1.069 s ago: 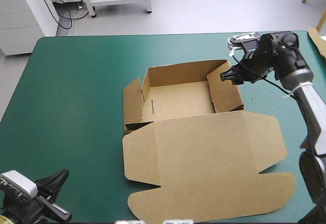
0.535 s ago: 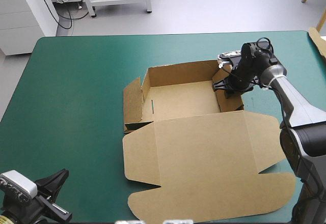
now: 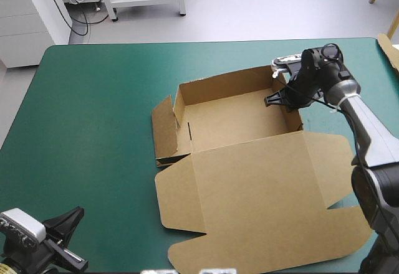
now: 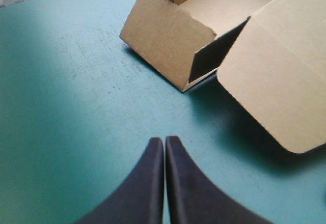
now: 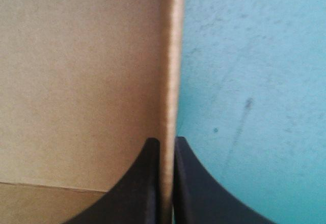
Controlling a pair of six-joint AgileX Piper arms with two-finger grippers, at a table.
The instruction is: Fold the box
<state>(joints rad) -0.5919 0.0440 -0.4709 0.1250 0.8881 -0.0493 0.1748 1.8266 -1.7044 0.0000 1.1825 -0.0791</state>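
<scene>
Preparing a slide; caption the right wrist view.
Right gripper shut on a raised wall of the brown cardboard box, teal-green cover beside.

Right pincer point(image 5: 165, 142): both black fingers point(image 5: 142, 183) all but closed, pinching a thin upright wall of the brown box point(image 5: 76, 81). The wall's edge runs straight ahead from between the fingertips, seen end-on as a pale narrow strip. On one side of it is a broad brown board face, with a faint crease close beside the finger. On the other side is the counter point(image 5: 254, 81), its teal-green cover bare, with dark specks and one short streak.
</scene>
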